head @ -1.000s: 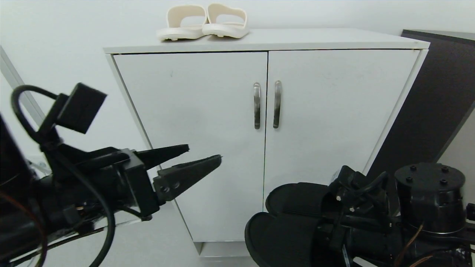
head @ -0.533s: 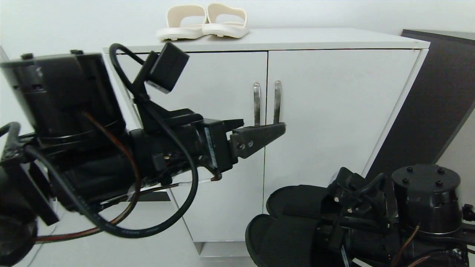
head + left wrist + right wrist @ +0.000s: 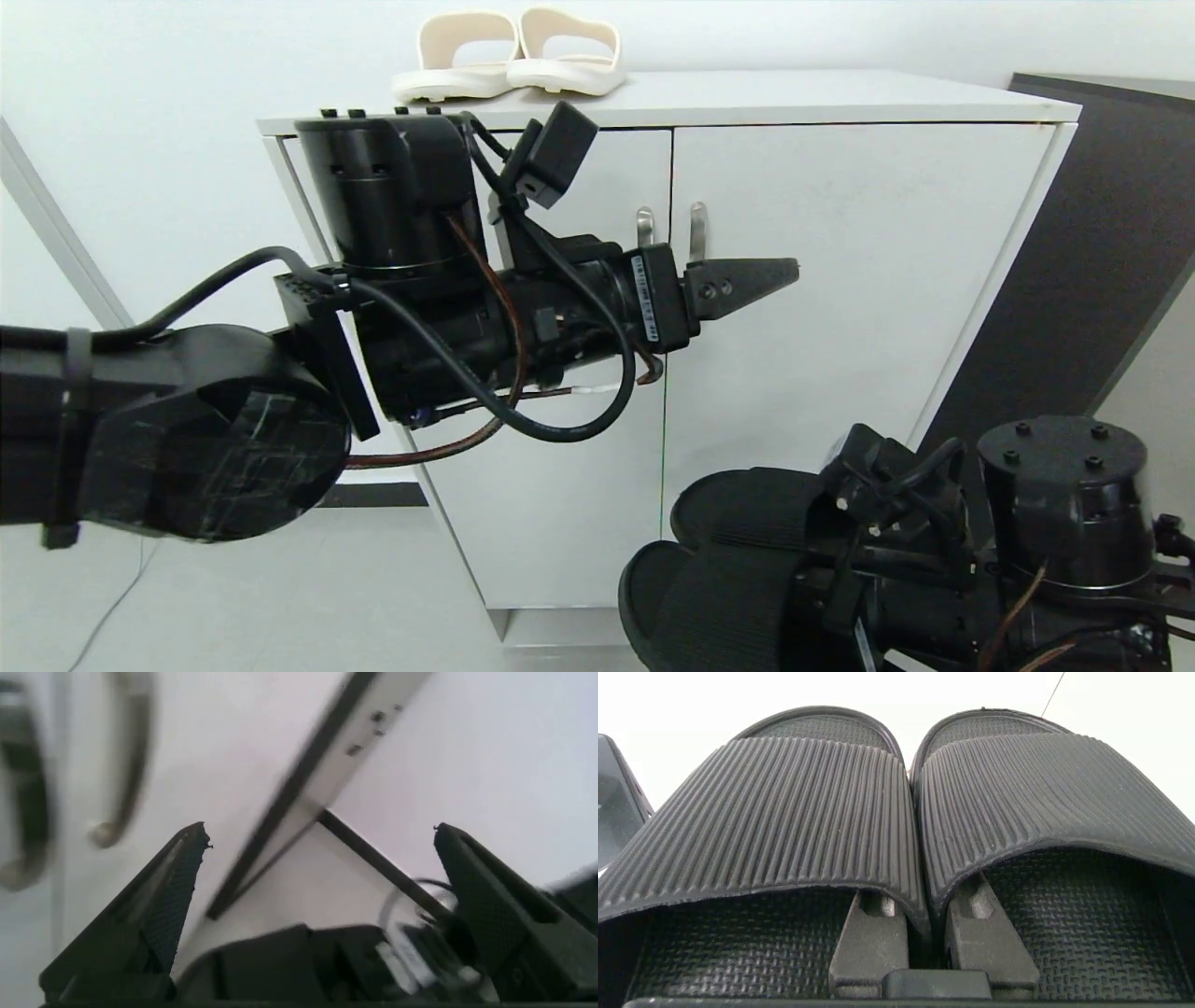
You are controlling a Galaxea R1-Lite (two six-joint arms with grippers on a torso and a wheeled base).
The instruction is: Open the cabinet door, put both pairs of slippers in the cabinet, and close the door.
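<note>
Left gripper (image 3: 792, 271), jaws wide, hovers by the white cabinet's (image 3: 859, 280) curved metal handles (image 3: 697, 231), seemingly to hook one; right gripper (image 3: 920, 929) pinches the black ribbed slippers (image 3: 728, 597) together for stowing.

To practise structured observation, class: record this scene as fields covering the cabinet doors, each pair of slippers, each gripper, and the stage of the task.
cabinet doors: both shut; the handles sit side by side at the middle
cream slippers: on top of the cabinet
black slippers: held low in front of the cabinet
left gripper: open, raised to handle height, not round either handle
right gripper: shut on the black slippers, one finger under each strap
task stage: door not yet opened; no slippers inside
</note>
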